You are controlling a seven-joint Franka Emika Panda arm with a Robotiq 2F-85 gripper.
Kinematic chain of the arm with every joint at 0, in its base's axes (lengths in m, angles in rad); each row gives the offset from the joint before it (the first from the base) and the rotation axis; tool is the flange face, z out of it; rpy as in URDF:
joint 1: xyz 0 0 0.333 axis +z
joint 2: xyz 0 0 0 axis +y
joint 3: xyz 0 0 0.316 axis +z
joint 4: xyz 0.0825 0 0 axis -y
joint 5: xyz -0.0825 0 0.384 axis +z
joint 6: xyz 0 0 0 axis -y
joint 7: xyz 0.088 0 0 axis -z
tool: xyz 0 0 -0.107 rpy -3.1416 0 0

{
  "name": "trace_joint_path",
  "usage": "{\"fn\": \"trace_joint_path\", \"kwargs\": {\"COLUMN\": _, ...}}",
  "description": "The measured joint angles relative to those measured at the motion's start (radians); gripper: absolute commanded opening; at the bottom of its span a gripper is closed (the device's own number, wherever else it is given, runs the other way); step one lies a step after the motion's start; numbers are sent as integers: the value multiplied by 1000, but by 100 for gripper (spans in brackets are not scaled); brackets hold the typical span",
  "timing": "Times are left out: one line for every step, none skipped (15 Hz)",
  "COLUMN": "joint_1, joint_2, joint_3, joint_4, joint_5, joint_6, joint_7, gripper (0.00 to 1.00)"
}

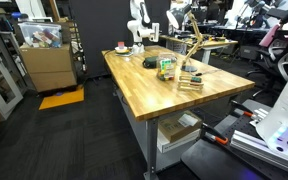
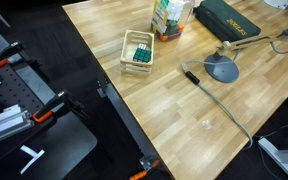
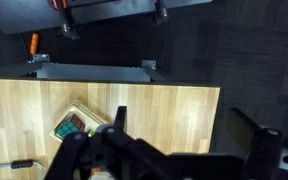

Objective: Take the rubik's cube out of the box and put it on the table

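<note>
Gripper [image 3: 182,128] seen in wrist view only, high over the wooden table [image 3: 184,100]. Jaws spread, nothing between them but bare wood. It sits off to one side of the box [image 3: 82,107], not above it.

Rubik's cube [image 2: 139,57] lies inside the small open box [image 2: 127,45], green face showing, near the table edge. It fills only part of the box; there is clear space beside it. Not yet grasped.

Risks, as judged:
- Descent off-centre: a finger lands on the box rim and tips or shoves the box, which looks light.
- Box walls: fingers may pinch a wall with the cube, so the box rises too.
- Box near the edge: a push could send it off.
- Desk lamp [image 2: 222,69] and its cable [image 2: 227,108] lie close by; a wide swing could snag them.
</note>
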Motion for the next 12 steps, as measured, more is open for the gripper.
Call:
{"fn": "trace_joint_path", "kwargs": {"joint_1": -3, "joint_2": 25, "joint_3": -7, "joint_4": 0, "joint_5": 0, "joint_6": 8, "joint_7": 0, "gripper": 100}}
{"fn": "trace_joint_path", "kwargs": {"joint_1": -8, "joint_2": 58, "joint_3": -16, "joint_4": 1, "joint_5": 0, "joint_6": 27, "joint_7": 1, "gripper": 100}}
{"fn": "trace_joint_path", "kwargs": {"joint_1": -15, "joint_2": 96, "joint_3": -24, "joint_4": 3, "joint_5": 2, "joint_6": 53, "joint_7": 8, "gripper": 100}}
{"fn": "trace_joint_path", "kwargs": {"joint_1": -25, "joint_2": 138, "joint_3": -31, "joint_4": 8, "joint_5": 8, "joint_6": 89, "joint_7": 24, "gripper": 100}}
{"fn": "trace_joint_path", "kwargs": {"joint_1": -38, "joint_2": 183, "joint_3": -38, "joint_4": 16, "joint_5": 14, "joint_6": 128, "joint_7": 51, "gripper": 100}}
{"fn": "trace_joint_path", "kwargs": {"joint_1": -53, "joint_2": 228, "joint_3": -41, "joint_4": 25, "joint_5": 16, "joint_6": 169, "joint_7": 83, "gripper": 100}}
{"fn": "trace_joint_path", "kwargs": {"joint_1": -70, "joint_2": 270, "joint_3": -42, "joint_4": 34, "joint_5": 16, "joint_6": 211, "joint_7": 117, "gripper": 100}}
{"fn": "trace_joint_path", "kwargs": {"joint_1": -86, "joint_2": 308, "joint_3": -44, "joint_4": 43, "joint_5": 15, "joint_6": 242, "joint_7": 144, "gripper": 100}}
{"fn": "trace_joint_path", "kwargs": {"joint_1": -98, "joint_2": 336, "joint_3": -45, "joint_4": 52, "joint_5": 15, "joint_6": 258, "joint_7": 159, "gripper": 100}}
{"fn": "trace_joint_path", "kwargs": {"joint_1": -102, "joint_2": 351, "joint_3": -45, "joint_4": 61, "joint_5": 15, "joint_6": 259, "joint_7": 168, "gripper": 100}}
{"fn": "trace_joint_path", "kwargs": {"joint_1": -102, "joint_2": 353, "joint_3": -45, "joint_4": 66, "joint_5": 15, "joint_6": 259, "joint_7": 176, "gripper": 100}}
{"fn": "trace_joint_path", "kwargs": {"joint_1": -102, "joint_2": 351, "joint_3": -43, "joint_4": 68, "joint_5": 15, "joint_6": 259, "joint_7": 181, "gripper": 100}}
